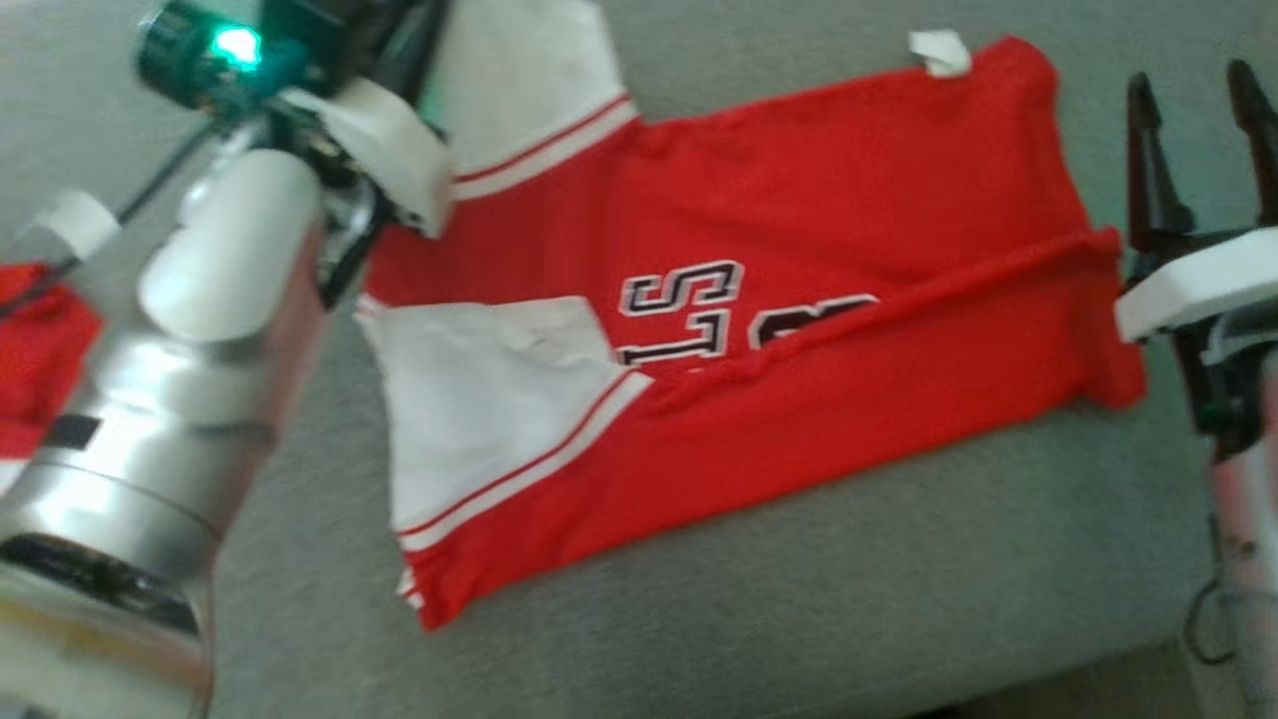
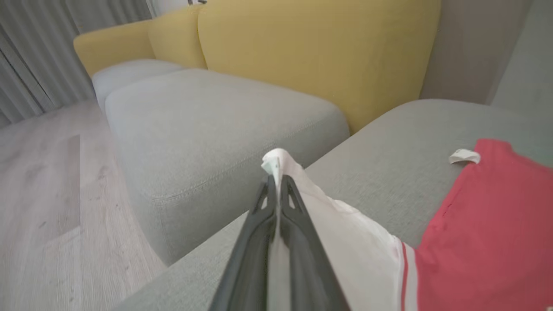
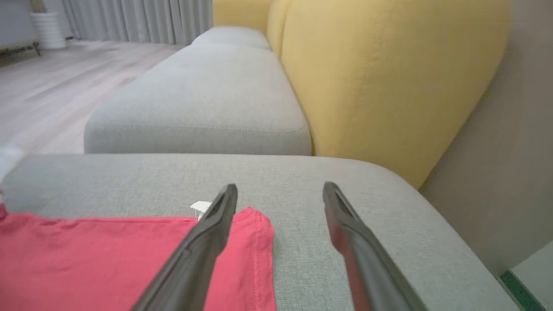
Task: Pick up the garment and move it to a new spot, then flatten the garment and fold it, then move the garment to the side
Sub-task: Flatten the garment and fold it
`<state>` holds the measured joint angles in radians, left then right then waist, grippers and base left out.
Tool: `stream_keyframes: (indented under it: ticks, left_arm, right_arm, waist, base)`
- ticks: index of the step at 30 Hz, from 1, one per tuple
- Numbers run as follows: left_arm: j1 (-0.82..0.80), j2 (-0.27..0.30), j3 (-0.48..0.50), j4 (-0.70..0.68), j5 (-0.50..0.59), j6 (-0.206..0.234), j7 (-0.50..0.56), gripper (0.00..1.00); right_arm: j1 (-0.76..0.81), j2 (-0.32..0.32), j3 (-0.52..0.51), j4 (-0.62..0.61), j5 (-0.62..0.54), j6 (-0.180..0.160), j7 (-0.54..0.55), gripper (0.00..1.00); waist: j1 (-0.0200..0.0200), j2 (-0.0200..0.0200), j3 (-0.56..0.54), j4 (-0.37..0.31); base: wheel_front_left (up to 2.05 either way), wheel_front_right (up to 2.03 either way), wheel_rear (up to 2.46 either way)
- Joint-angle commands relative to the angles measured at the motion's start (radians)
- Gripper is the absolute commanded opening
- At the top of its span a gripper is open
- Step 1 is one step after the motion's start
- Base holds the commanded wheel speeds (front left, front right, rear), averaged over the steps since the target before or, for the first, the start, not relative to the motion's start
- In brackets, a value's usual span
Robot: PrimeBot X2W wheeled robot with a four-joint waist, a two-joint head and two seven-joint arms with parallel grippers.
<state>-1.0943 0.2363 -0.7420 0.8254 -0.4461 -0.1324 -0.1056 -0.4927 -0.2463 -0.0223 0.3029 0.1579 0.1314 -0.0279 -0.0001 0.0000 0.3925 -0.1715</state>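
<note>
- Head view: the garment [image 1: 799, 250] is lying across the grey cushion [image 1: 799, 619]. My right gripper [image 1: 1193, 90] is hovering just right of it, jaws apart.
- Left wrist view: my left gripper [image 2: 276, 185] is clamping the white sleeve [image 2: 345, 224] at its tip.
- Right wrist view: the right gripper is hanging above the far hem corner [image 3: 255, 229]. I judge I'm folding the garment, so next I'm pinching that corner and pulling it taut.

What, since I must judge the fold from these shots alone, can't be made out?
Jersey lettering: head view, blurred, partly under a red fold and the white sleeve.
Red cloth at the left edge: head view, cut off by the edge and the left forearm.
Tag print: head view, too small.
How much of the other sleeve the left gripper pinches: left wrist view, its shut fingers cover it.
</note>
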Motion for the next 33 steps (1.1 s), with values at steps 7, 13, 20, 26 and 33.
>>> stream_keyframes:
  ticks: [7,13,20,26,33]
  left_arm:
    - [0.066,0.019,-0.039,-0.222,0.022,0.002,-0.015,0.0]
    - [0.119,0.038,-0.084,-0.411,0.032,0.012,0.056,0.0]
    - [0.147,0.07,-0.099,-0.564,0.032,0.037,0.126,0.0]
    - [0.155,0.09,-0.091,-0.628,0.024,0.061,0.154,0.0]
    - [0.158,0.105,-0.076,-0.643,0.013,0.082,0.167,0.0]
  right_arm:
    - [-0.075,-0.135,0.005,0.114,0.1,-0.001,0.23,1.0]
    - [-0.165,-0.176,0.0,0.273,0.115,-0.001,0.292,1.0]
    - [-0.267,-0.177,-0.014,0.45,0.079,-0.001,0.303,1.0]
    - [-0.326,-0.172,-0.023,0.561,0.037,-0.001,0.281,1.0]
    - [-0.369,-0.157,-0.019,0.65,0.028,-0.001,0.266,0.0]
  waist:
    - [0.0001,0.0,-0.046,0.173]
    - [0.0001,0.0,-0.008,0.225]
    - [0.0001,0.0,0.028,0.249]
    - [0.0001,0.0,0.057,0.256]
    - [0.0001,0.0,0.073,0.249]
  base:
    - [0.0,0.0,0.0]
    - [0.0,0.0,0.0]
    - [0.0,0.0,0.0]
    - [0.0,0.0,0.0]
    - [0.0,0.0,0.0]
